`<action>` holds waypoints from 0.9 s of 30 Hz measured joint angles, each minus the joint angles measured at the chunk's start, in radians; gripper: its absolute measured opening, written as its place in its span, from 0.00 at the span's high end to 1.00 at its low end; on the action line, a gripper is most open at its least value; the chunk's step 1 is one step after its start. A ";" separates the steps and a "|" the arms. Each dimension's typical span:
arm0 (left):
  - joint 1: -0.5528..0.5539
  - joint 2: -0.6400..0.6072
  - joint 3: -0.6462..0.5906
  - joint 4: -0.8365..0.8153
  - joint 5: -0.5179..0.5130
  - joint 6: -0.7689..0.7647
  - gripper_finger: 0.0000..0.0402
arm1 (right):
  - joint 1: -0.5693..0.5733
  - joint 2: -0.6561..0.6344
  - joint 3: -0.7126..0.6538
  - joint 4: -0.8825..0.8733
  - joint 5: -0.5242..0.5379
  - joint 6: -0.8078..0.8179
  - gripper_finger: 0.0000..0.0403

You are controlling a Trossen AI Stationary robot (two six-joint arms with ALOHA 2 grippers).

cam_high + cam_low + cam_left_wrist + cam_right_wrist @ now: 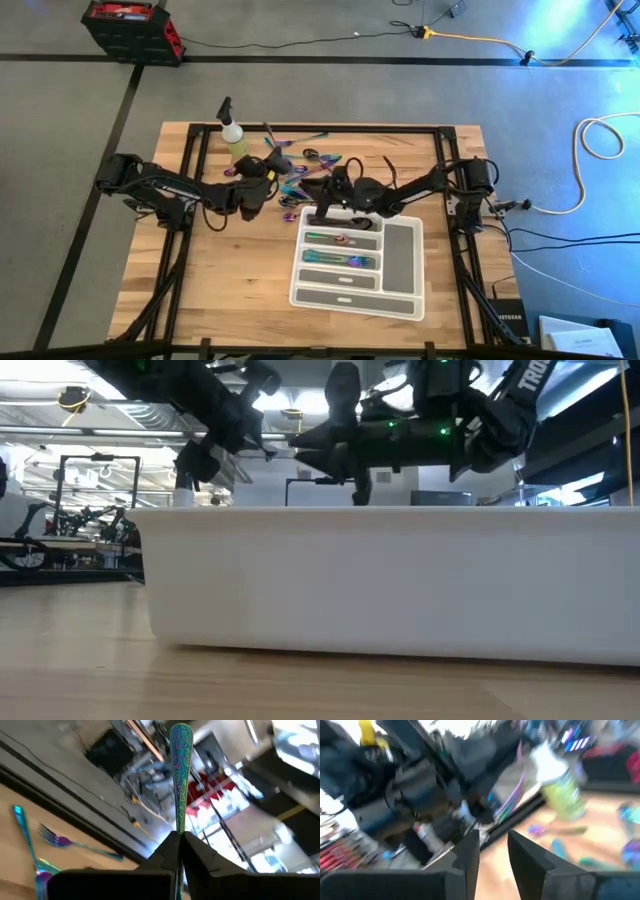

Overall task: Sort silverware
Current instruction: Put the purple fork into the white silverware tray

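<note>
Iridescent silverware (305,162) lies loose on the wooden table beyond the white compartment tray (405,262); a few pieces lie in the tray's slots (340,260). My left gripper (179,840) is shut on one iridescent piece (181,770), just left of the pile (272,182). My right gripper (492,851) stands open with nothing between its fingers, at the tray's far edge (325,196), facing the left arm. A fork (57,840) lies flat on the table. My left gripper pinches the iridescent piece by its patterned handle (180,827) between the two fingertips. The handle runs on along the fingers' line, and its rounded end (181,735) sticks out well past them. The piece is clear of the table; its other end is hidden behind the fingers.
A yellow-green spray bottle (236,138) stands at the far left of the pile, also in the right wrist view (562,790). The tray's white wall (390,580) fills the low view. Bare wood lies left of the tray (220,270).
</note>
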 joint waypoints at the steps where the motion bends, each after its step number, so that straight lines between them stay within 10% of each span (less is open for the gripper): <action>1: 0.005 0.000 0.000 0.000 0.033 0.001 1.00 | -0.009 0.000 0.014 -0.038 -0.025 0.013 0.79; 27: 0.008 -0.003 0.000 0.002 0.138 0.172 1.00 | -0.013 0.000 0.109 -0.146 0.009 0.068 0.79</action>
